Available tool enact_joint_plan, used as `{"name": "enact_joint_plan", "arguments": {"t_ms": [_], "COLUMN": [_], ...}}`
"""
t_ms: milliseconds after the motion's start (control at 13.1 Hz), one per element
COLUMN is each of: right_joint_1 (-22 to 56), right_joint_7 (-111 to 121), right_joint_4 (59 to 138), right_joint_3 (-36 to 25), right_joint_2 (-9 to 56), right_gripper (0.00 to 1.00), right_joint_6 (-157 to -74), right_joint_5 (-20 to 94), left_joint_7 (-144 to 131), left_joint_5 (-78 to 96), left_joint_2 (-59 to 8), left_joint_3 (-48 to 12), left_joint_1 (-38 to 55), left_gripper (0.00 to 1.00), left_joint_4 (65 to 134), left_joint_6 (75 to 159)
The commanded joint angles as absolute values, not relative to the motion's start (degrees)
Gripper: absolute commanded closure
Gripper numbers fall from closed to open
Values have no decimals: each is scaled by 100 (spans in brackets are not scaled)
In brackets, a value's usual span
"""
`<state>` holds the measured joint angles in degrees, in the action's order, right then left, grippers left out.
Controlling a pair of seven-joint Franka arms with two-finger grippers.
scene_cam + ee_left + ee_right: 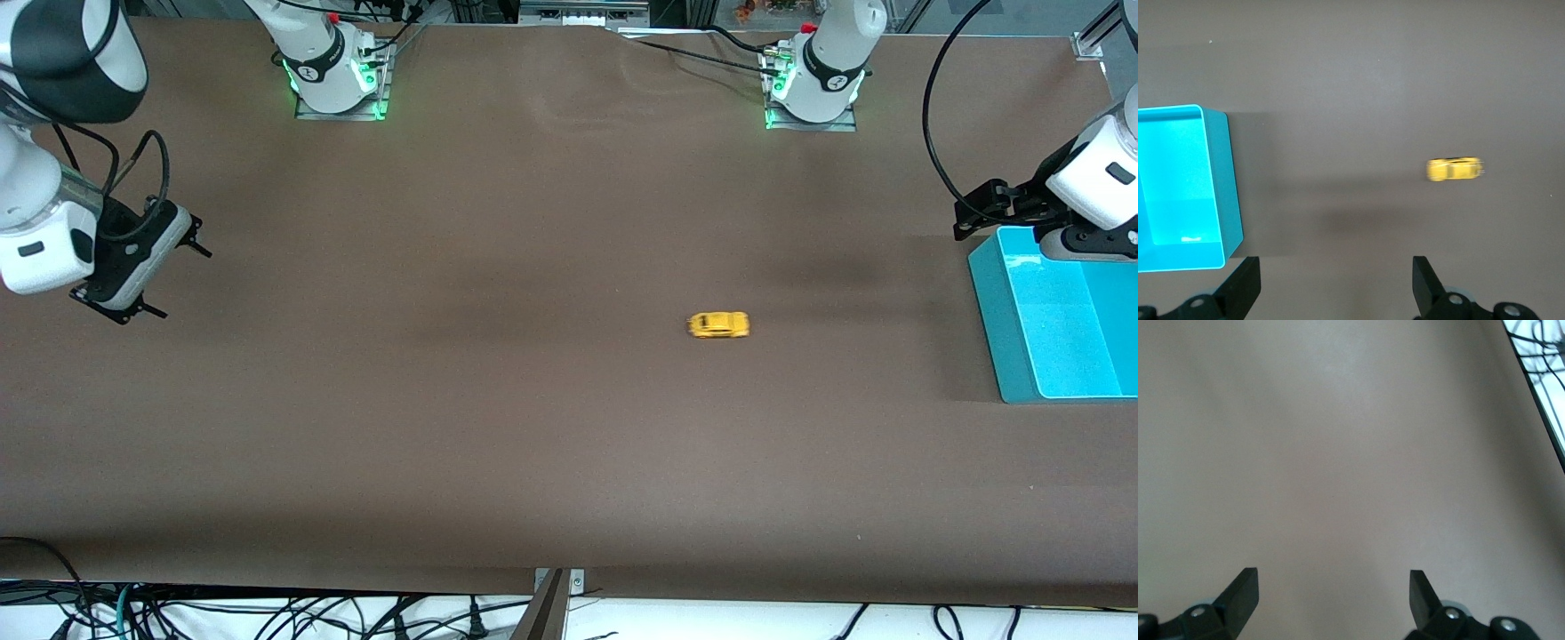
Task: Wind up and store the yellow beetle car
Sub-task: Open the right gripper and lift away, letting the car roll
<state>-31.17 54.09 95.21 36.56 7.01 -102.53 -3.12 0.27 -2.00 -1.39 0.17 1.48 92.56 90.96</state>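
The yellow beetle car (718,325) stands alone on the brown table, toward the left arm's end; it looks slightly smeared. It also shows in the left wrist view (1455,169). My left gripper (969,218) is open and empty, up by the teal bin (987,302), well apart from the car; its jaws show wide apart in the left wrist view (1336,287). My right gripper (182,283) is open and empty at the right arm's end of the table, over bare tabletop, as its own wrist view (1333,597) shows.
The teal bin (1231,180) is open-topped and holds nothing that I can see. It sits at the table's edge at the left arm's end. Cables (267,613) hang below the table's front edge. The table's edge (1545,393) shows in the right wrist view.
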Motion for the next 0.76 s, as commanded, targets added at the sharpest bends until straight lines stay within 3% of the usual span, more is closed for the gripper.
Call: {"name": "enact_joint_plan", "arguments": {"t_ms": [0,229,686], "right_joint_1": [-2920,-2287,-1979], "right_joint_7": [4417,3038,1715], "right_joint_4": [9352,9229,9299], "right_joint_3": [3517,2780,1996], "right_joint_2": [362,45,-193], "right_gripper": [0,0,0], "right_joint_6": [-9818,-9625,-9424], "right_joint_5": [-352,-343,299], "left_joint_7": [35,393,1262], "left_joint_5": [-202,-211,-159], "left_joint_2": [-264,-360,-781], "left_joint_3": [26,26,0], "left_joint_1": [97,9,-35], "left_gripper": [0,0,0], "left_joint_4": [9044,9088,9079], "left_joint_6": [8956,8956,9009]}}
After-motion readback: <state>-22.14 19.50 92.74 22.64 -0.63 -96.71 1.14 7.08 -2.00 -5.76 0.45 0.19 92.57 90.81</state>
